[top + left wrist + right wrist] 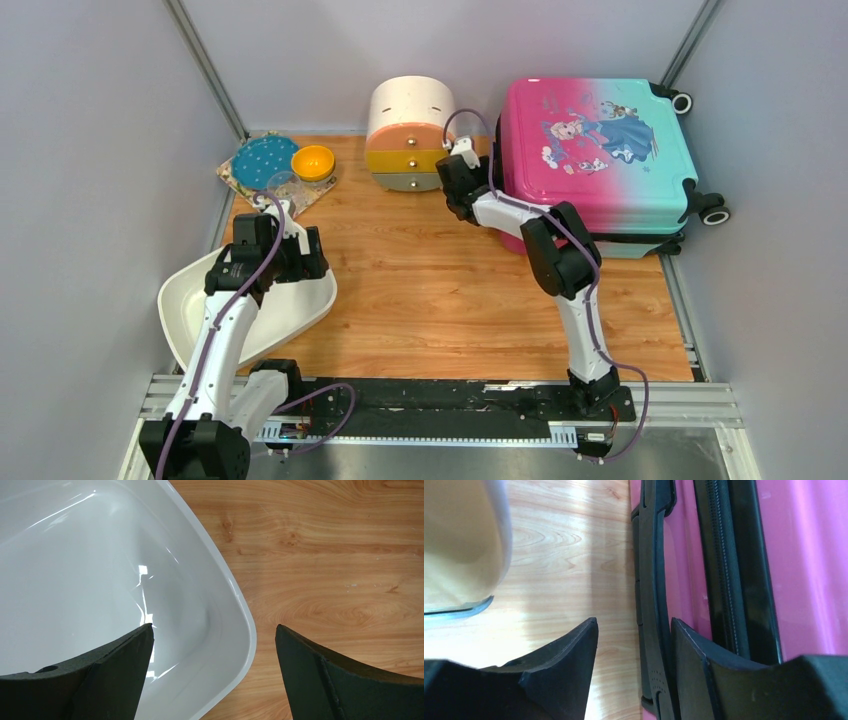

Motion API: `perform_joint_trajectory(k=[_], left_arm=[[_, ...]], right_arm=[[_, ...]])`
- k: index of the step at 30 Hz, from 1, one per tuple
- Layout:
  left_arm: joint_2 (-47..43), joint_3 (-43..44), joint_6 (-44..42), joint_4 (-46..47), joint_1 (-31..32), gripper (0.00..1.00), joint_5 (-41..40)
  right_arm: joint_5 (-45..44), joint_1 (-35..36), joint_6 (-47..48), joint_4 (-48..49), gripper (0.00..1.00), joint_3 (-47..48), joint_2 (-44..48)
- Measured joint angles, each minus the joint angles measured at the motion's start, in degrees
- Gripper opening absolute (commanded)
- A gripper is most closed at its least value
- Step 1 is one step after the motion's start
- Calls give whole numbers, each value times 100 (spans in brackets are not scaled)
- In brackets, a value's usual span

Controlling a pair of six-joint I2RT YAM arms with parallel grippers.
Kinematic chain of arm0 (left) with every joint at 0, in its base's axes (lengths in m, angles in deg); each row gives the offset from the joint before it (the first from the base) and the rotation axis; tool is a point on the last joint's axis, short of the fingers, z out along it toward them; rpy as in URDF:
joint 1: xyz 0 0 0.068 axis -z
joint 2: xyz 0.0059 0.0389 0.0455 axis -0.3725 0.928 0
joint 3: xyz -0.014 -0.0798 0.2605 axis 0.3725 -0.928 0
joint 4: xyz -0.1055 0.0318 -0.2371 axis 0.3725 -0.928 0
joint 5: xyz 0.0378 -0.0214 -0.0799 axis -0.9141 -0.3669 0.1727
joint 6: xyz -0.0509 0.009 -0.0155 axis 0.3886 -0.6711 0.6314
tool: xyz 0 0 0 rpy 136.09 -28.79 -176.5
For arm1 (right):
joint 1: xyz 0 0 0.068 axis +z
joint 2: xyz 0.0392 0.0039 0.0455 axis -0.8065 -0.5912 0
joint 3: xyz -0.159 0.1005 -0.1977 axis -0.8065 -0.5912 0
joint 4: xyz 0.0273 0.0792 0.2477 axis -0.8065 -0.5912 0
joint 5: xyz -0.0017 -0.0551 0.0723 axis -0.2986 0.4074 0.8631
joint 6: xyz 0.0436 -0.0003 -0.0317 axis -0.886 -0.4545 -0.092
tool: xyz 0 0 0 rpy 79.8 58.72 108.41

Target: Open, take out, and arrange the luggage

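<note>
Right hand (pixel 634 630), arm stretched fwd, fingers (pixel 564 670) astride luggage (pixel 600 150) handle (pixel 650 580).

Left arm folded low, left gripper (pixel 215 630) spread wide; right arm stretched forward, right gripper (pixel 634 622) parted.

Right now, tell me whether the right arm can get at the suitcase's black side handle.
Probably yes: the right gripper is at the luggage's left side, jaws open, the black handle between its fingers. The cream cabinet stands close but leaves the gap free.
</note>
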Motion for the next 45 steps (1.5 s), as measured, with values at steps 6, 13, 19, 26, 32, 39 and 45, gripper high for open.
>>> perform_joint_trajectory(k=[6, 13, 19, 26, 32, 39, 45], left_arm=[[2, 0, 4, 2, 0, 99, 0], [2, 0, 17, 0, 0, 99, -2], [2, 0, 22, 0, 0, 99, 39], [0, -11, 151, 7, 0, 99, 170], [-295, -426, 203, 227, -4, 99, 382], [-730, -975, 387, 739, -4, 99, 1093], [-822, -1399, 710, 1069, -4, 99, 1534]], right_arm=[[-109, -109, -96, -411, 19, 435, -232], [505, -256, -459, -955, 0, 505, -61], [984, -203, -761, -852, 0, -221, 507], [850, 411, -1019, -1222, 0, -1102, 1209], [699, 1086, -1104, -1910, 0, -1681, 1740], [925, 1515, -776, -1805, 0, -2347, 2280], [1095, 1928, -103, -1884, 0, -2688, 2566]])
